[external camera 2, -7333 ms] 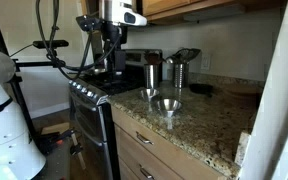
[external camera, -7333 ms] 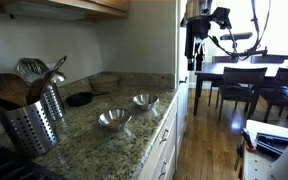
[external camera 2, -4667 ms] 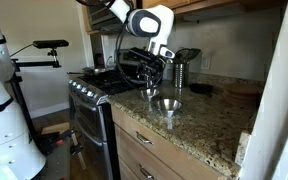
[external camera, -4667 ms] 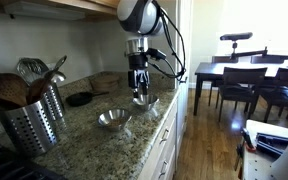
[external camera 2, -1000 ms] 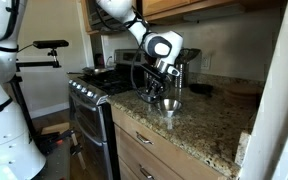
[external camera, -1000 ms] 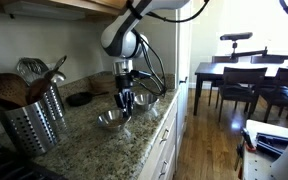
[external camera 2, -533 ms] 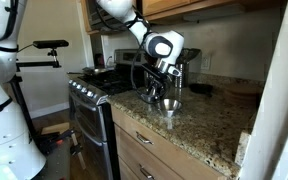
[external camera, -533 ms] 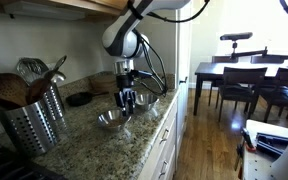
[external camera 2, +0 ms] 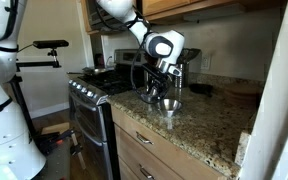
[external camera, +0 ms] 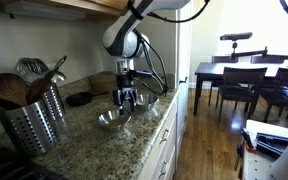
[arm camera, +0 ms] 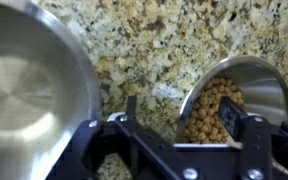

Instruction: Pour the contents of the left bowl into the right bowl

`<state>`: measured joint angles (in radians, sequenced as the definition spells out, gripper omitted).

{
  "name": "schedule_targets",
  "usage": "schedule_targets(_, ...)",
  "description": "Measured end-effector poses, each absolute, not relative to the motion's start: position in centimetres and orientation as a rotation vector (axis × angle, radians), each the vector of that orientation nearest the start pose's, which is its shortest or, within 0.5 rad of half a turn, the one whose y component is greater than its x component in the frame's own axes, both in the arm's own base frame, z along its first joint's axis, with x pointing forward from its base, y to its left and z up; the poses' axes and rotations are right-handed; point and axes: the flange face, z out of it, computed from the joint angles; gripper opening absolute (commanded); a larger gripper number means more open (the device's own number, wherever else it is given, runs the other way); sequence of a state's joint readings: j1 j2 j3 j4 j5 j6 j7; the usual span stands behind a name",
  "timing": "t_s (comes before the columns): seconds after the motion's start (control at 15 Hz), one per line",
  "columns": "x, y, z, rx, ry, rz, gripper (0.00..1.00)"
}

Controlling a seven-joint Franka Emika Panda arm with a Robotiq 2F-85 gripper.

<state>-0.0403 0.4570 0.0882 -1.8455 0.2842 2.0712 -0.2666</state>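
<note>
Two look-alike small steel bowls stand on the granite counter. The left bowl (external camera: pixel 108 121) holds round tan pieces like chickpeas, seen in the wrist view (arm camera: pixel 246 78). The right bowl (external camera: pixel 147 100) is empty and fills the left of the wrist view (arm camera: pixel 24 90). My gripper (external camera: pixel 127 103) is low between them, at the left bowl's rim. In the wrist view my gripper (arm camera: pixel 180 108) is open and straddles that rim, with one finger inside among the pieces and the other outside. In an exterior view my gripper (external camera 2: pixel 156 93) hides most of the left bowl, and the right bowl (external camera 2: pixel 168 104) is in plain sight.
A steel utensil holder (external camera: pixel 32 118) with spoons stands near the stove end. A dark flat dish (external camera: pixel 79 98) lies by the wall. The counter's front edge (external camera: pixel 159 118) is close beside the bowls. Two steel canisters (external camera 2: pixel 180 68) stand at the back.
The arm came in from far off, passed over the right bowl and came down at the left bowl's rim. In the last second it shifted only slightly. Both bowls stay in place.
</note>
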Motion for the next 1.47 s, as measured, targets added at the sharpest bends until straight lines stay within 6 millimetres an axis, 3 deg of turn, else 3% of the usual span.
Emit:
schedule_targets(0.67,61.7,3.98,26.43,-2.845,-0.065,0.292,1.0)
schedule_targets(0.73,61.7,3.97,26.42,-2.845,-0.056,0.293,0.81)
schedule_targets(0.93,61.7,3.98,26.42,-2.848,-0.03,0.297,0.58)
schedule_targets(1.27,61.7,3.99,26.42,-2.849,-0.009,0.3,0.26)
schedule_targets(1.47,61.7,3.99,26.42,-2.849,-0.004,0.301,0.15)
